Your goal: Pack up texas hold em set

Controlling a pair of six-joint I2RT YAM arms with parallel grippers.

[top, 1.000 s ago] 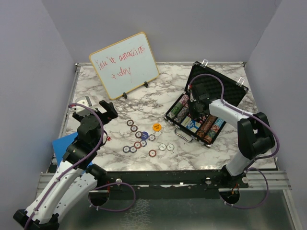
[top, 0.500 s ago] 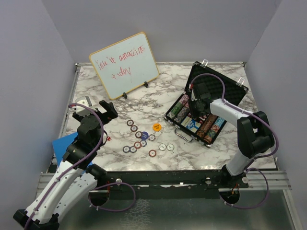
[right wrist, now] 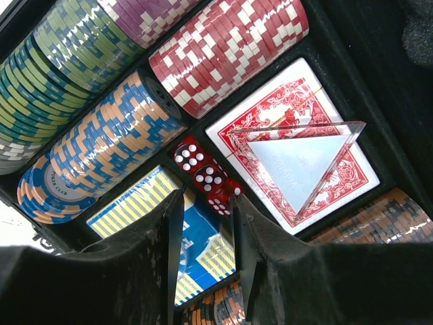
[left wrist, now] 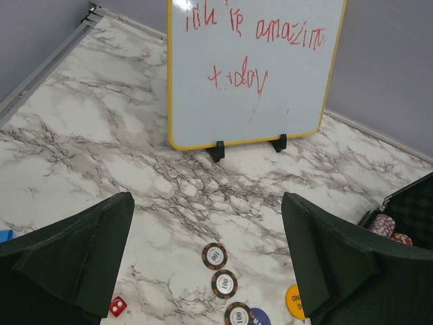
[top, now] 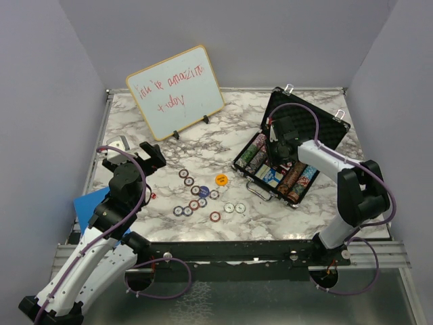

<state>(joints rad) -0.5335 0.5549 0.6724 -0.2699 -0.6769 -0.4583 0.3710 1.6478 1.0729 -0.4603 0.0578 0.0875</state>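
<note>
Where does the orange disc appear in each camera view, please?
Top external: orange disc at mid-table, left of the open case.
Left wrist: disc at the bottom edge, right of centre, partly hidden.
Right wrist: not in it.
Shared landmark: the case, at the right edge in the left wrist view, filling the right wrist view.

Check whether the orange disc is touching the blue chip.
Apart. The top view shows a strip of bare marble tabletop between the orange disc and the blue chip.
</note>
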